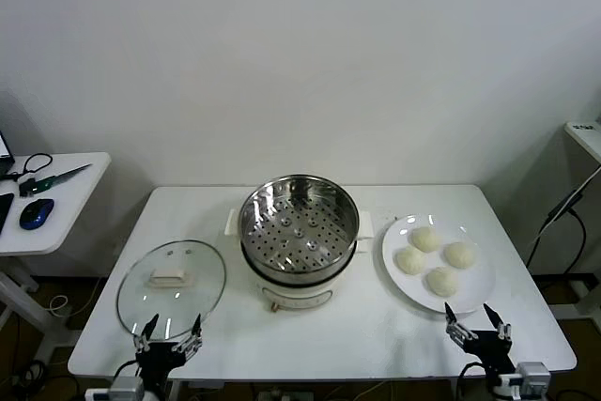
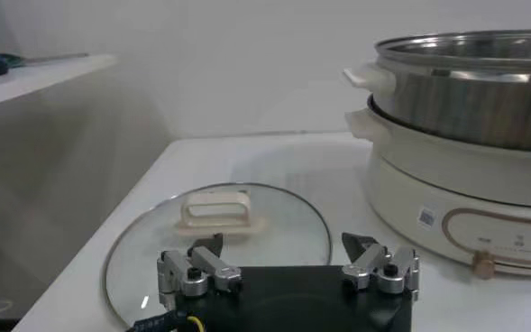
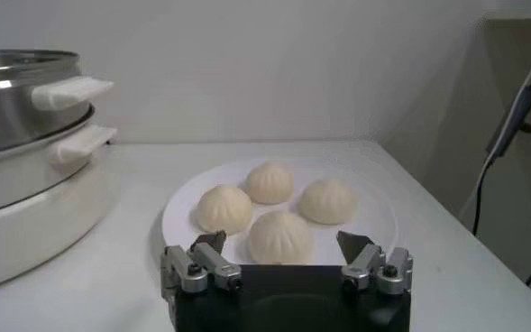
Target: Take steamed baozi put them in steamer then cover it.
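While both arms wait low at the near edge of the table (image 1: 376,345), nothing has been lifted: the four steamed baozi (image 1: 434,257) sit clustered on the white plate (image 1: 474,293) just right of the steamer (image 1: 299,223), whose steel basket stands empty; the cover (image 1: 171,286) lies flat on the table to its left; the right gripper (image 1: 477,326) hangs just short of the plate with its fingers spread wide and holding nothing, and the left gripper (image 1: 169,334) is likewise open, poised by the cover's near rim; the buns look soft, light and easily dented, so I'd take one by its sides with a gentle squeeze; the glass cover seems heavier, slippery and breakable, best pinched by its cream handle (image 2: 215,213)
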